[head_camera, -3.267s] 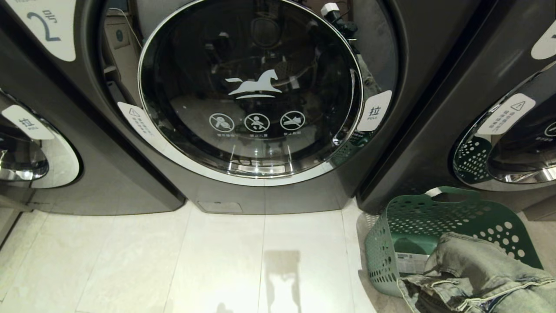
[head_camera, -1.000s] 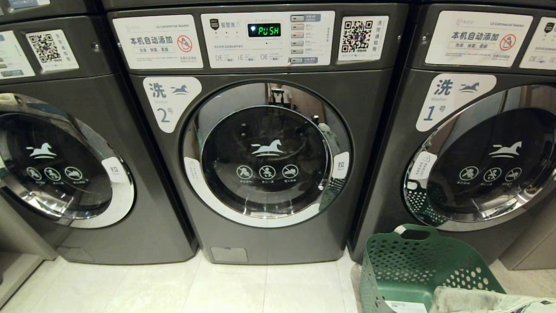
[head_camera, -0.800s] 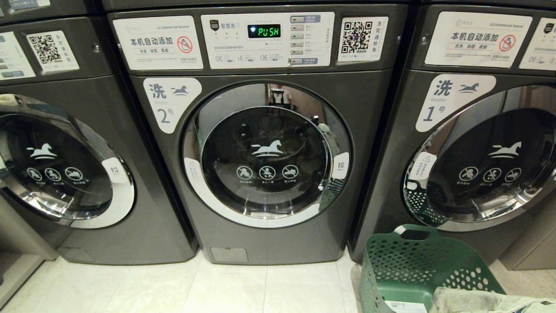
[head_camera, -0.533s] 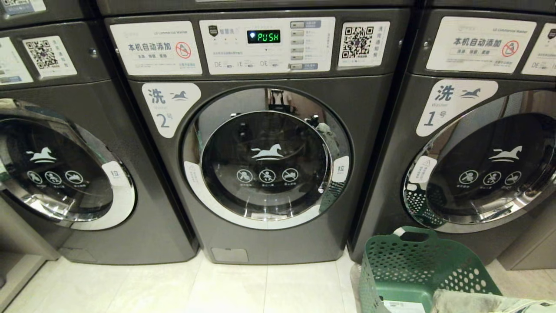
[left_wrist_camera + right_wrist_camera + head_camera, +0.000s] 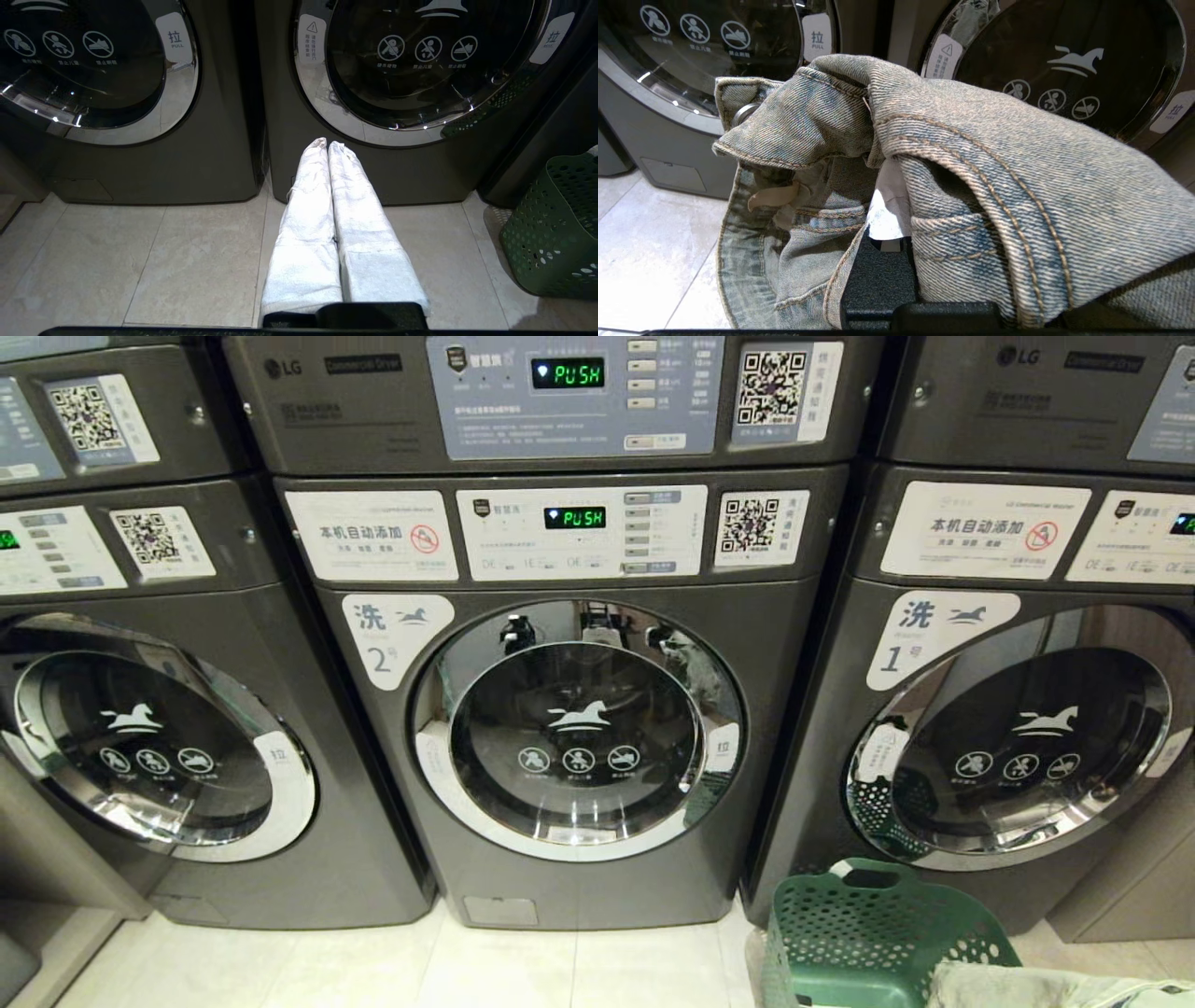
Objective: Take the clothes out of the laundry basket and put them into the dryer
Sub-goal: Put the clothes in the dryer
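The green laundry basket [image 5: 878, 933] stands on the floor at the lower right, before the seam between the middle and right machines; the left wrist view has the basket [image 5: 556, 233] too. Faded denim clothes [image 5: 971, 154] hang over my right gripper [image 5: 889, 205], which is shut on them and mostly buried in the fabric. The same denim [image 5: 1027, 985] shows at the head view's lower right edge. My left gripper [image 5: 327, 145] is shut and empty, its white-wrapped fingers pressed together low above the floor. The dryer's control panel [image 5: 569, 392] sits above the middle machine; its door is out of view.
Three dark front-loaders stand side by side with doors closed: the middle one marked 2 [image 5: 579, 728], the right one marked 1 [image 5: 1018, 747], another on the left [image 5: 149, 747]. Pale floor tiles [image 5: 504, 971] run in front.
The head camera has risen, so the machines sit lower in the picture and the upper control panel has come into view. The basket has kept its place; the arms have risen with the camera.
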